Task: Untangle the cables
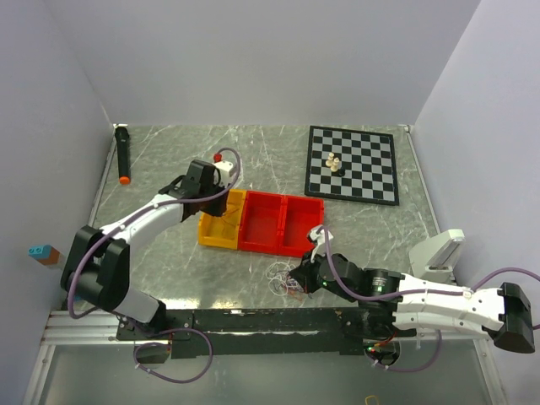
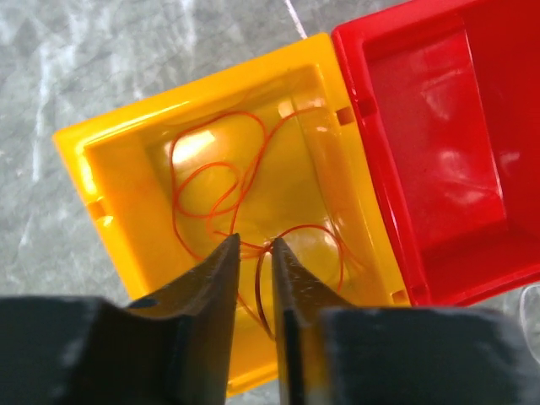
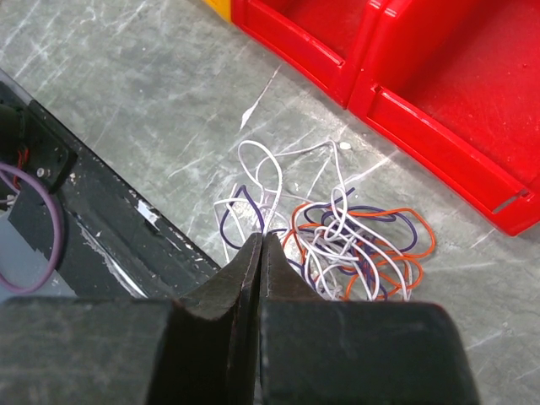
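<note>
I'm holding the left end effector (image 2: 254, 243) over the yellow bin (image 2: 93, 160), its jaws standing slightly parted, released. A single orange cable (image 2: 211, 164) is lying looped on the bin's floor, one strand running through the gap between the tips. The right end effector (image 3: 259, 243) is hovering clenched at the right edge of the tangled cables (image 3: 346, 245). They are white, purple and orange, and are lying on the worktop (image 3: 126, 101) beside the red bin (image 3: 439, 101). I cannot tell whether it is pinching a strand.

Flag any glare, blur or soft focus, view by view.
Top external: a patch of glare on the worktop's near edge, and the clump of thin white, orange and purple cables is too small to resolve. Left wrist: white glare on the glossy yellow plastic bin; jaws soft. Right wrist: clump sharp, jaws blurred.
</note>
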Motion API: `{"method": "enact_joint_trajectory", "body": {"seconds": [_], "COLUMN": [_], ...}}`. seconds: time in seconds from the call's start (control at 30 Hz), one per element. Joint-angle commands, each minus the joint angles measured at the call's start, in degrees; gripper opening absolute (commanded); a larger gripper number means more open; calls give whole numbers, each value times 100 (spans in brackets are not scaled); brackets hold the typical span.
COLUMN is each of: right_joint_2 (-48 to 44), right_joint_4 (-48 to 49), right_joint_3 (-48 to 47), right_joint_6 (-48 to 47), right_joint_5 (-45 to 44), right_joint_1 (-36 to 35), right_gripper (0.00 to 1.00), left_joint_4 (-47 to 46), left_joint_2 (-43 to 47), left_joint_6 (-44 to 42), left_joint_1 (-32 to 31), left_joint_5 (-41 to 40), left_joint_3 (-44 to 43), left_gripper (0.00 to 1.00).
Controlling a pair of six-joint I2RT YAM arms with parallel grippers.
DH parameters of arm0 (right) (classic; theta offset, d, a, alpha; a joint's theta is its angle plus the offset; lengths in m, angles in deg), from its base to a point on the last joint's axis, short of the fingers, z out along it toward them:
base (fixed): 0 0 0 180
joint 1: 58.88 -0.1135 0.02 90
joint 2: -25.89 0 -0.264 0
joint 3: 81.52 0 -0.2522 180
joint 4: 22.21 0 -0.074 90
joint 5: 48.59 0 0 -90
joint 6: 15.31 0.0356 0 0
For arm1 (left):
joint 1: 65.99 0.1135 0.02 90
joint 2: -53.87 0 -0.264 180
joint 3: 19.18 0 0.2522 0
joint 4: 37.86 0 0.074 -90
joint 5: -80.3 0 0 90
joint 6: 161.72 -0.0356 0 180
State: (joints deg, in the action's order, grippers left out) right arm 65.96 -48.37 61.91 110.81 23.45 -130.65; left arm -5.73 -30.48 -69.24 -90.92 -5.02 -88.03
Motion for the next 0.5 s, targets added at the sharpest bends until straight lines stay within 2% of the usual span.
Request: {"method": "enact_joint_trajectory", "body": {"seconds": [0.0, 0.03, 0.13, 0.2, 0.3, 0.47], "right_joint_2": [79, 97, 150, 202, 325, 475], "right_joint_4": [256, 265, 352, 431, 589, 1019], "right_joint_3": [-215, -241, -294, -356, -461, -716], "right_joint_6": [-78, -105, -193, -272, -421, -746], "right_joint_5": [-33, -24, 29, 81, 178, 441], "right_joint_1": [-48, -48, -48, -48, -39, -39], "right_gripper": [0, 0, 0, 0, 0, 0], "left_joint_4": [34, 218, 701, 1035, 1571, 2109], "left_joint_2": [-134, -73, 322, 630, 850, 895], "left_joint_6": [-378, -502, -906, -1135, -1686, -2505], "left_joint_1": [-3, -3, -3, -3, -12, -293], "left_joint_5": [601, 891, 1866, 2341, 3298, 4196], "left_joint_3": [-387, -510, -730, -915, -1047, -899], "left_gripper": [32, 40, 73, 84, 93, 92]}}
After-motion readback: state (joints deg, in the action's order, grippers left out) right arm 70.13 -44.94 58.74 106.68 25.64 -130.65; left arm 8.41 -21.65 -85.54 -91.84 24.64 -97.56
